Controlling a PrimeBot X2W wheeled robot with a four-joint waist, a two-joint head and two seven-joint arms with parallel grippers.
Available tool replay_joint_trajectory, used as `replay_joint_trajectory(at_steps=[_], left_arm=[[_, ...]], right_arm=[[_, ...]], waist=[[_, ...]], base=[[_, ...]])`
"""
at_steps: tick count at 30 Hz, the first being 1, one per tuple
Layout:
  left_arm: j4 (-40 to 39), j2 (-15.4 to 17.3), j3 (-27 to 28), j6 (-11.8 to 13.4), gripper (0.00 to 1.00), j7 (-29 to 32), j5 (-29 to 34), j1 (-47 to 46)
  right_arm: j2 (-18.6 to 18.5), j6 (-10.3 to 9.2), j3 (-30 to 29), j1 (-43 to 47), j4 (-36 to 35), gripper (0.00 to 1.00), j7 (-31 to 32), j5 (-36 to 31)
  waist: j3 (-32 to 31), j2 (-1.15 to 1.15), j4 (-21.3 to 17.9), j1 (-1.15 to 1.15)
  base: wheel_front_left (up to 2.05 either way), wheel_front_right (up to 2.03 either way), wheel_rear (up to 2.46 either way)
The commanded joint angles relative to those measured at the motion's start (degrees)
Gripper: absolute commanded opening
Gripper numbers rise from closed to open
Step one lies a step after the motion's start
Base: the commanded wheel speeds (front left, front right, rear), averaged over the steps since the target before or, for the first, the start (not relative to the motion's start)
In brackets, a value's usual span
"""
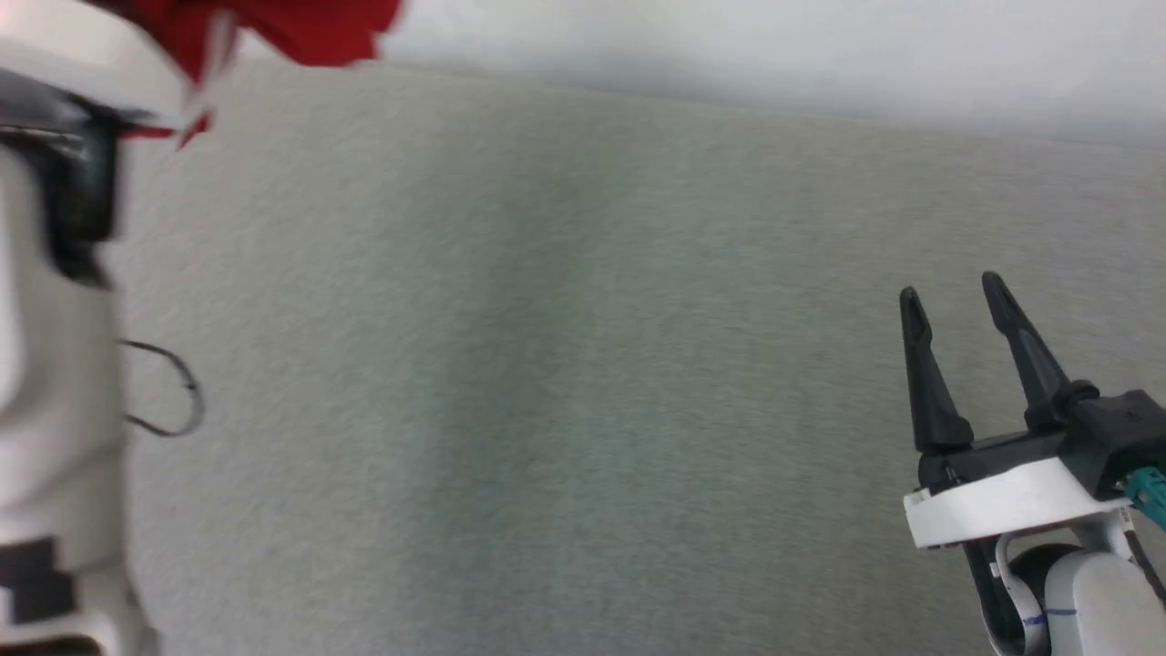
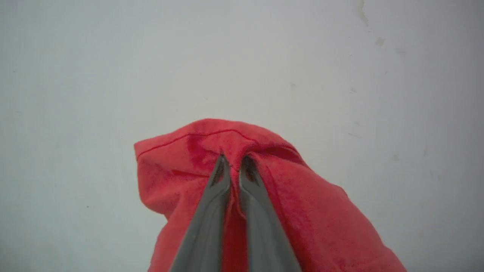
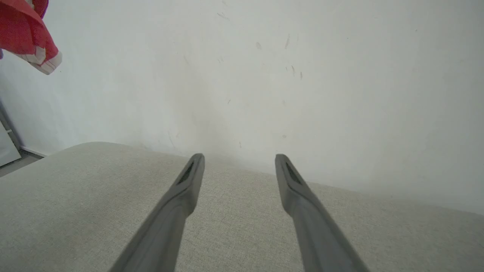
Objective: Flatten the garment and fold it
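Left wrist view: the left hand (image 2: 234,160) pinches the garment (image 2: 302,211), thin, limp, light; the right hand (image 1: 949,287), spread wide and empty, could best take the white hem (image 3: 43,64).

A pale grey-green woven-fabric surface (image 1: 583,383) took up most of the head view, with a soft shadow band running down its middle. Along its far edge it met a plain white wall (image 1: 774,46). In the right wrist view the surface looked padded, and its corner (image 3: 81,145) at that view's left was rounded. The wall there bore small dark scuffs (image 3: 292,70) and specks, mostly high and near the centre. Past the rounded corner, at the far left, a strip of grey floor (image 3: 17,164) showed, with a white panel (image 3: 5,149) just beside it. The left wrist view had a pale plain backdrop (image 2: 113,56) with faint marks (image 2: 361,13) toward its upper right.
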Motion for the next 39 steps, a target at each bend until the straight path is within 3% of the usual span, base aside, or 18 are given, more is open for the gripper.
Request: replay_joint_trajectory(at_steps=[1, 8, 13, 23, 24, 25, 26, 30, 33, 39], left_arm=[[-2.69, -2.12, -1.95, -0.31, 0.00, 0.45, 0.07, 2.02], [-10.66, -9.86, -10.67, -1.18, 0.00, 2.85, -1.47, 11.74], [-10.22, -14.55, -15.63, -0.76, 0.00, 3.06, -3.73, 22.69], [0.96, -17.04, -21.76, 2.27, 0.00, 0.40, -3.83, 40.74], [1.79, -17.20, -22.32, 2.45, 0.06, -0.24, -3.70, 41.87], [2.26, -17.42, -22.58, 2.74, 0.59, -1.40, -3.74, 42.78], [2.53, -17.63, -22.65, 3.17, 1.00, -2.68, -3.80, 43.51], [0.63, -18.24, -22.21, 4.47, 1.00, -10.11, -3.73, 44.19], [-2.21, -18.58, -21.23, 3.93, 1.00, -15.57, -4.89, 43.28], [-8.66, -17.74, -17.69, 3.80, 1.00, -18.35, -3.24, 40.86]], right_arm=[[0.15, -0.04, -0.32, 1.01, 0.19, 1.00, -0.41, 0.81], [0.16, -0.04, -0.55, 2.50, 0.93, 1.00, -0.81, 2.17], [0.16, -0.04, -0.60, 3.34, 1.58, 1.00, -1.37, 3.11], [0.17, -0.04, 0.55, 4.53, 3.14, 1.00, -2.18, 3.88], [0.17, -0.04, 0.70, 4.57, 3.28, 1.00, -2.25, 3.86], [0.17, -0.04, 0.81, 4.60, 3.46, 1.00, -2.32, 3.86], [0.17, -0.04, 0.88, 4.61, 3.61, 1.00, -2.36, 3.85], [0.17, -0.04, 0.44, 4.85, 3.82, 1.00, -2.42, 3.64], [0.17, -0.04, 0.45, 5.30, 3.57, 1.00, -2.12, 3.20], [0.17, -0.04, 0.35, 5.87, 2.51, 1.00, -1.17, 2.42]], waist=[[-3.27, 0.00, -5.83, 0.01], [-4.22, 0.00, -12.95, 0.01], [-3.91, 0.00, -16.55, 0.01], [-3.44, 0.00, -19.53, 0.01], [-3.44, 0.00, -19.63, 0.01], [-3.55, 0.00, -19.68, 0.01], [-3.61, 0.00, -19.69, 0.01], [-4.26, 0.00, -18.79, 0.01], [-4.97, 0.00, -17.75, 0.01], [-5.84, 0.00, -15.96, 0.01]], base=[[0.00, 0.00, 0.00], [0.00, 0.00, 0.00], [0.00, 0.00, 0.00], [0.00, 0.00, 0.00], [0.00, 0.00, 0.00], [0.00, 0.00, 0.00], [0.00, 0.00, 0.00], [0.00, 0.00, 0.00], [0.00, 0.00, 0.00], [0.00, 0.00, 0.00]])
